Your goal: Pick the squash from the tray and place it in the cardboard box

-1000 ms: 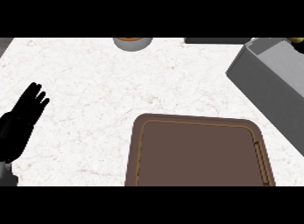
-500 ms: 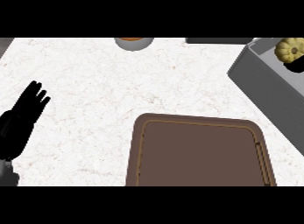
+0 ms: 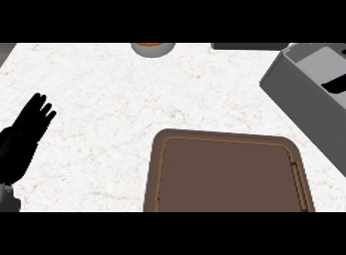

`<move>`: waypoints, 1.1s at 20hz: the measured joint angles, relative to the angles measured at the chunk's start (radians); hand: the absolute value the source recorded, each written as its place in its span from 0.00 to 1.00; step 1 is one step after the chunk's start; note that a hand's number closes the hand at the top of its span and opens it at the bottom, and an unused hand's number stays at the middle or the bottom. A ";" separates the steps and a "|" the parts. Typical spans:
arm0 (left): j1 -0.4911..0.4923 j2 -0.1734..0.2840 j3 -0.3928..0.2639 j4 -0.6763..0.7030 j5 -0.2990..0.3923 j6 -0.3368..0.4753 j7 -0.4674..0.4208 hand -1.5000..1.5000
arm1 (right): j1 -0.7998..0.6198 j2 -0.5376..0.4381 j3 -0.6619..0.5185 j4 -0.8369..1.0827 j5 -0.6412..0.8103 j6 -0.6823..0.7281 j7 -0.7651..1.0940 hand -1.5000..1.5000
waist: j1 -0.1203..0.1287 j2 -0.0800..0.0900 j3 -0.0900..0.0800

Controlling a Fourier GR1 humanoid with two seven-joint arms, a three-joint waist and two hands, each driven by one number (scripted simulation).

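Two differences from half a second ago: the yellow, lumpy squash that showed over the far part of the cardboard box is out of sight, and black shapes lie in that place inside the box.
Squash: it shows nowhere in the head view, so I cannot tell whether it lies in the box or is hidden behind the black shapes.
Right robot hand (image 3: 340,82): only black patches of it show, inside the box at the far right; I cannot tell whether it is wide, narrow or holding anything.
Left robot hand (image 3: 17,144): black, at the near left edge over the bench, spread wide and straight, pointing far and a little right, holding nothing; it lies as it did before.
Cardboard box (image 3: 308,109): grey, straight-walled and rectangular, open on top, set slantwise along the right side; its inside floor is a paler grey than its outer wall.
Tray (image 3: 227,137): brown, flat, rectangular with rounded corners and a thin lighter line inside its raised rim; it sits near centre, just left of the box, in the same place as before.
Bench (image 3: 116,89): white stone look with faint brownish veins, smooth.
Bowl (image 3: 152,49): round, grey, with orange inside, cut by the far edge.
Dark slab (image 3: 249,46): flat, dark grey, at the far edge, right of the bowl.
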 measured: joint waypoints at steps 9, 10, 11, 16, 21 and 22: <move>0.011 -0.006 0.010 0.007 -0.003 -0.007 -0.010 0.50 | -0.009 -0.001 -0.246 -0.029 -0.259 -0.107 -0.105 0.00 | -0.013 -0.005 0.000; 0.008 -0.006 0.011 0.007 -0.003 -0.005 -0.004 0.50 | -0.005 -0.003 -0.266 -0.031 -0.285 -0.104 -0.111 0.00 | -0.014 -0.005 0.000; 0.012 -0.006 0.013 0.006 -0.003 -0.009 -0.007 0.50 | -0.006 -0.026 -0.288 -0.027 -0.311 -0.085 -0.116 0.00 | -0.014 -0.005 0.000; 0.010 -0.012 0.016 0.019 -0.011 -0.014 -0.013 0.50 | 0.042 -0.120 -0.376 -0.003 -0.415 -0.020 -0.158 0.00 | -0.016 -0.005 0.000; 0.019 -0.011 0.027 -0.008 -0.011 -0.016 0.007 0.50 | 0.101 -0.228 -0.431 0.040 -0.498 0.092 -0.217 0.00 | -0.014 -0.005 0.000; 0.013 -0.015 0.024 -0.011 -0.015 -0.012 0.015 0.50 | 0.112 -0.244 -0.430 0.044 -0.507 0.114 -0.224 0.00 | -0.014 -0.005 0.000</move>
